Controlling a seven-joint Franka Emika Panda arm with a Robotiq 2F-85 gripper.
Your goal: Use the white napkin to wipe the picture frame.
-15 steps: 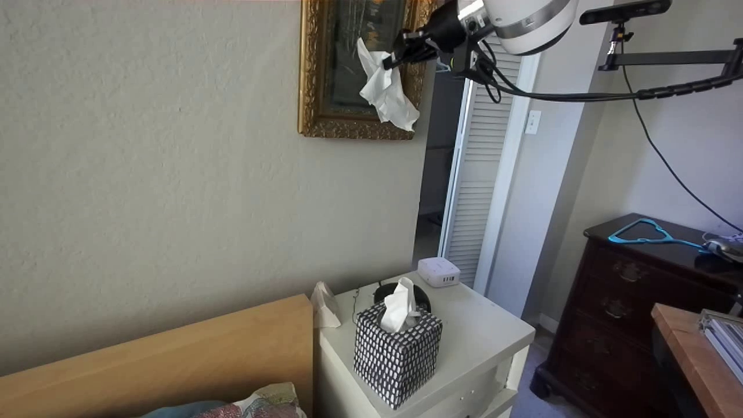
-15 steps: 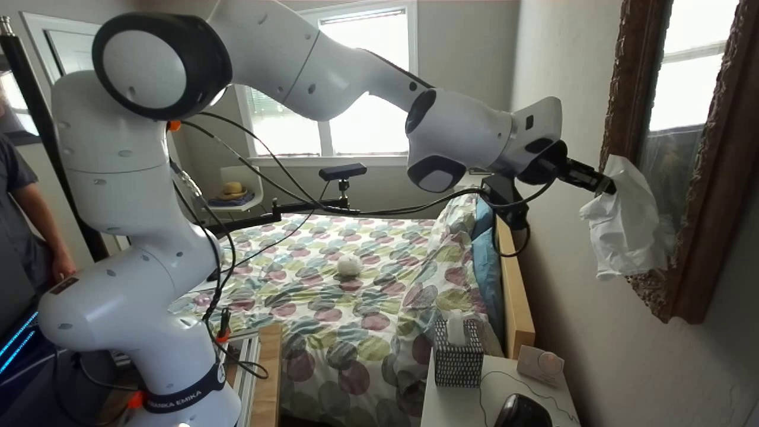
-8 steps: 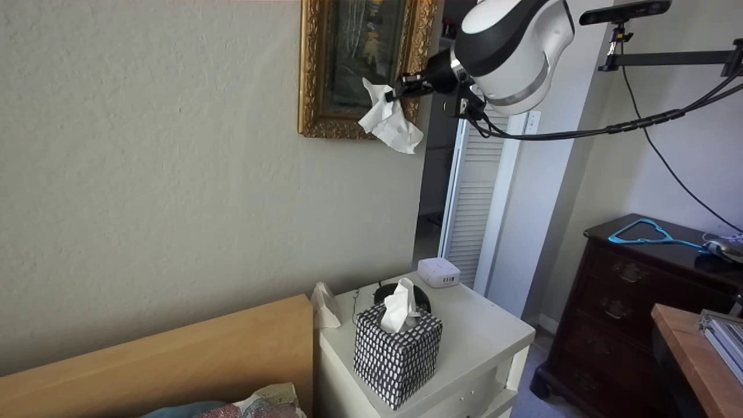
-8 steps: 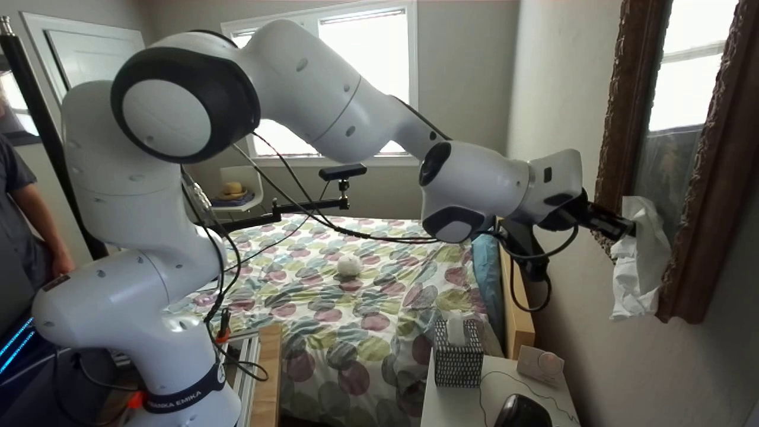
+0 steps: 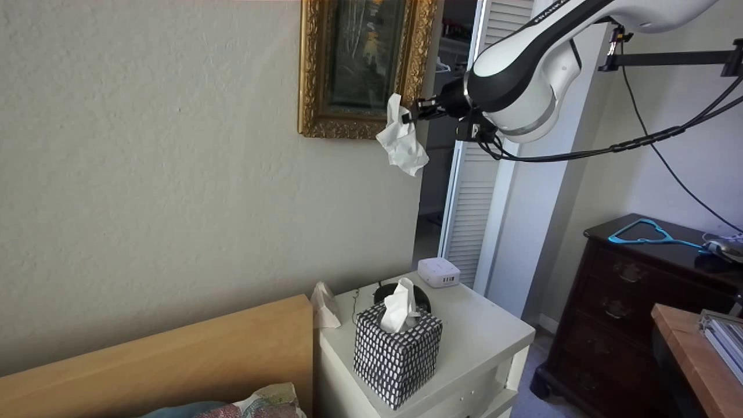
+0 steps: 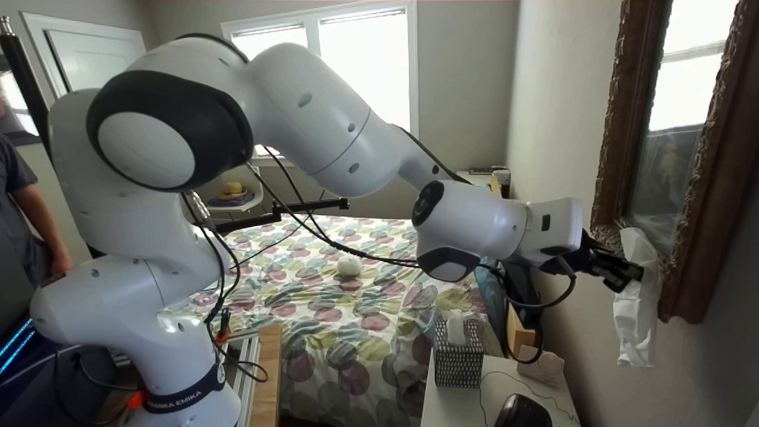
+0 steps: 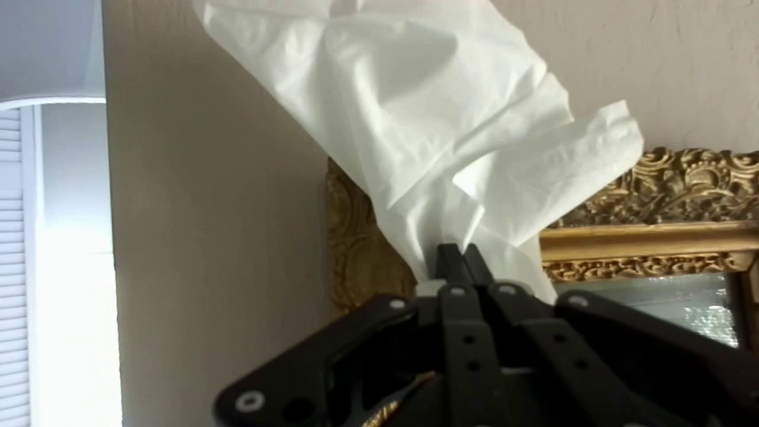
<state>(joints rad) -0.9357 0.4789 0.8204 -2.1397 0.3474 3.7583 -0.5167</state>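
Black 2-finger pincer (image 7: 463, 254): tips squeezed together, no gap visible, w/ a thin, crumpled white paper tissue (image 7: 415, 130) pinched btwn them & hanging mostly below in both ext. views. It's at a lower corner of the ornate gold rectangular picture frame (image 5: 342, 126), its lower part past the frame's bottom edge, in front of the textured beige wall (image 5: 203, 174). Can't tell if tissue touches gilt.

Risks, IMO: 1) too low; a stroke from here prob. wipes more wall than frame. 2) Tissue's flimsy & held by a small pinch, so carving could snag, tear or pull it out. 3) Little padding at tips: pushing hard may scratch gilt or knock frame askew.
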